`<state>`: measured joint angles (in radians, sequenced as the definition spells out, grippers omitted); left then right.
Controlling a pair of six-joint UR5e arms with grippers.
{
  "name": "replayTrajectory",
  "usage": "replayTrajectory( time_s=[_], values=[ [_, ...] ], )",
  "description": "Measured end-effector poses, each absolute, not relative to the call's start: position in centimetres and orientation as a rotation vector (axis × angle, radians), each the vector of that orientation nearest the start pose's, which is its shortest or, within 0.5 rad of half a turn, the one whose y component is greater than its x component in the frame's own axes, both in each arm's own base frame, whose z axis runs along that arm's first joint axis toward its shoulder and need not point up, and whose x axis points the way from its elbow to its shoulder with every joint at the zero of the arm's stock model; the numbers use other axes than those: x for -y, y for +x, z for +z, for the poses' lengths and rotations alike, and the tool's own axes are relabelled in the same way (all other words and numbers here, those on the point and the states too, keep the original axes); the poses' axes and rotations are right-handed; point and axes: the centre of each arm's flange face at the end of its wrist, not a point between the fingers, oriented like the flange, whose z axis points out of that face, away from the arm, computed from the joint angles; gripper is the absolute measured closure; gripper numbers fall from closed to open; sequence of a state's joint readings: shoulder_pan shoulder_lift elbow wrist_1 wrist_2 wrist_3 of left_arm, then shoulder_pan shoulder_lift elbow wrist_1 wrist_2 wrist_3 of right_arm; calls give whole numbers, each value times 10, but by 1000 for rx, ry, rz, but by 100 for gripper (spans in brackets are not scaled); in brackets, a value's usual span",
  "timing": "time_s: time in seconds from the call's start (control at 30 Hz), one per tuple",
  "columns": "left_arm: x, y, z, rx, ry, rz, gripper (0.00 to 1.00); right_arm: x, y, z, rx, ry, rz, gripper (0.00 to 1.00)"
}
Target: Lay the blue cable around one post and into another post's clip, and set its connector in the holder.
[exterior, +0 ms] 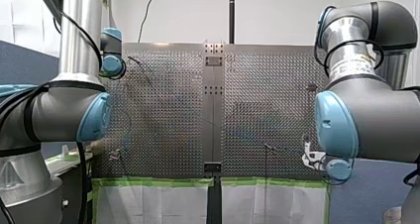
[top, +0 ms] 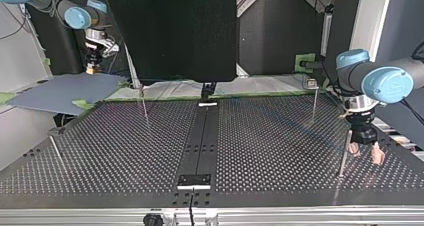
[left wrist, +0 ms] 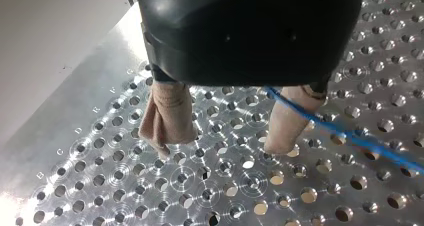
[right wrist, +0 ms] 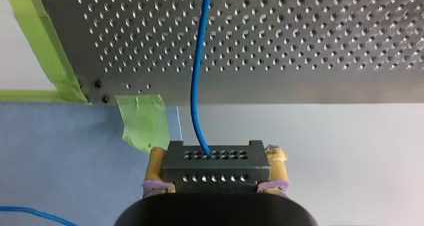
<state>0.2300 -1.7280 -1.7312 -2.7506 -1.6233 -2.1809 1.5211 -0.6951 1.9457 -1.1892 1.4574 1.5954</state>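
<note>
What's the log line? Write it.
left tool open | right tool shut on black perforated connector block | thin blue cable leaves block

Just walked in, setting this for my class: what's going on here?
My right gripper is shut on the black connector, held past the perforated table's edge. The blue cable runs from the connector out over the table. My left gripper is open over the table, with the cable crossing one of its beige-padded fingers but not gripped. No view shows the cable laid around a post yet.
</note>
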Motion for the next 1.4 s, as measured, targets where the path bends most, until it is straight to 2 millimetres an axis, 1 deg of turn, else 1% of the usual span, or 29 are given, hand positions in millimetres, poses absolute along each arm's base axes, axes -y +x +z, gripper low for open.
replayTrajectory(
  time_s=[0.1,0.23,0.33,0.4,0.5,0.6,0.73,1.07,1.23,1.4],
  values=[
    [0,560,368,-1355,-651,-266,0,551,113,-44,1232,1306,1253,100],
    [0,560,368,-1354,-651,-266,0,549,123,-45,1202,1345,1285,100],
    [0,560,368,-1353,-651,-265,0,549,136,-51,1176,1390,1311,100],
    [-1,560,368,-1352,-652,-264,0,549,149,-58,1153,1436,1326,100],
    [-2,561,368,-1352,-654,-262,0,552,167,-61,1108,1495,1345,100],
    [-2,561,368,-1351,-655,-262,0,554,175,-61,1080,1533,1349,100],
    [-2,561,367,-1352,-656,-262,0,553,172,-64,1100,1554,1326,100],
    [-1,560,367,-1354,-654,-263,0,559,150,-63,1190,1491,1302,100],
    [2,559,366,-1370,-663,-279,0,561,147,-62,1201,1475,1313,100],
    [5,558,364,-1385,-679,-334,0,561,147,-63,1202,1477,1314,100]
  ],
)
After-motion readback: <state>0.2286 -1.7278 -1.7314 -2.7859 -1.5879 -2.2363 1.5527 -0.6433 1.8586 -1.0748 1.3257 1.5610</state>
